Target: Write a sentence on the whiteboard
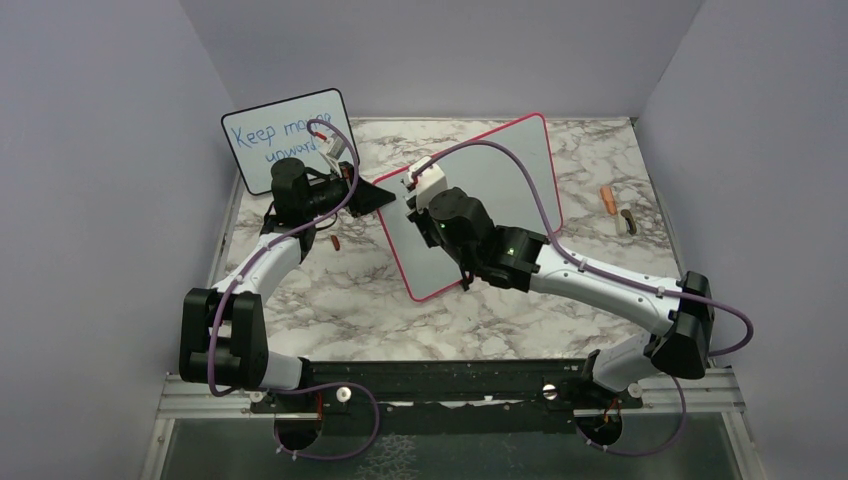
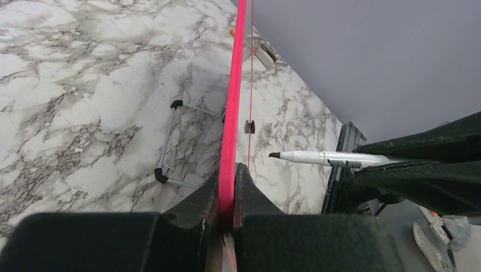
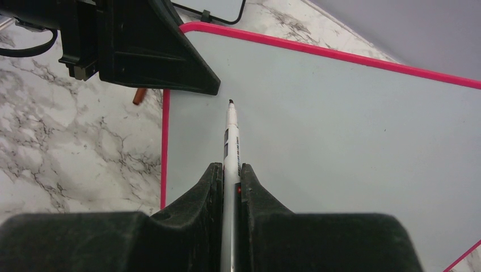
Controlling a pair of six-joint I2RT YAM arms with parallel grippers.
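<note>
- The whiteboard (image 1: pixel 505 190) stands tilted on the desk (image 1: pixel 330 300) between the two arms. Its face is turned up and toward the right arm, and no writing shows on it yet.
- Its long axis runs from the left arm's side away to the far right. The left wrist view sees it edge-on.
- The left gripper (image 2: pixel 227 178) is clamped on the pink frame at the board's left edge.
- I judge the board light, thin and stiff, with a slick face. Held by one edge it may swing or bow under pen pressure, so the frame is the sound place to hold it, not the writing face.
- The right gripper (image 3: pixel 231 170) is closed on a marker (image 3: pixel 231 133).
- The marker lies in line with that gripper, its dark tip pointing at the board's upper left corner, near the left gripper. The left wrist view shows a gap between tip and face.
- The barrel looks slim and smooth, so it could slide back in the grip if pressed hard.
</note>
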